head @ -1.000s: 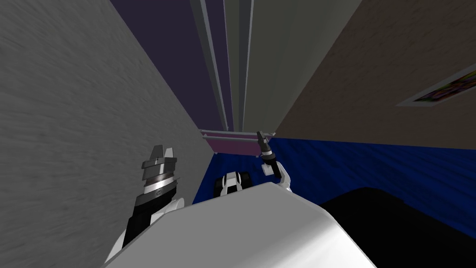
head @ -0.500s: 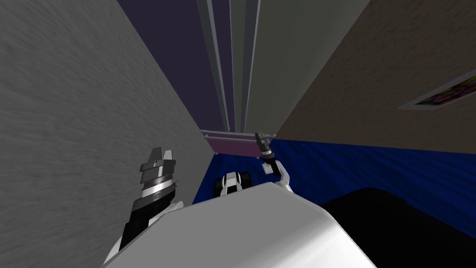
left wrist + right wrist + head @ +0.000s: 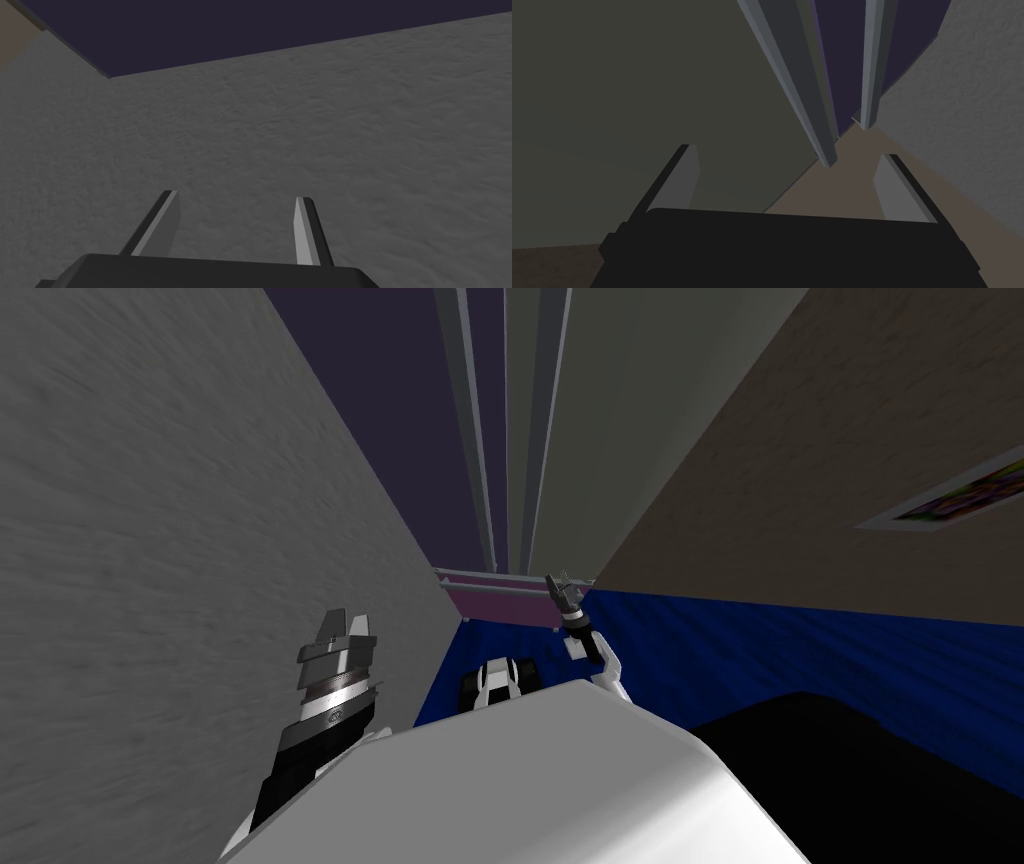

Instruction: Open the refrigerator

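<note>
1. I see the refrigerator [image 3: 620, 398] with one dull olive-grey door, one dark purple door and pale grey handles [image 3: 478, 438].
2. The strip [image 3: 500, 600] at its foot is pink.
3. My left-hand wall [image 3: 150, 538] is mottled grey.
4. The floor [image 3: 800, 648] is deep blue and streaked.
5. The picture [image 3: 950, 496] is multicoloured in a pale frame.

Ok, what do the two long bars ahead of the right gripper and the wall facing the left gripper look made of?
Bars: smooth, plain grey, crisp edges; possibly metal or plastic, the look leaves it open. Wall: matte grey with a mottled rough grain, like plaster.
</note>
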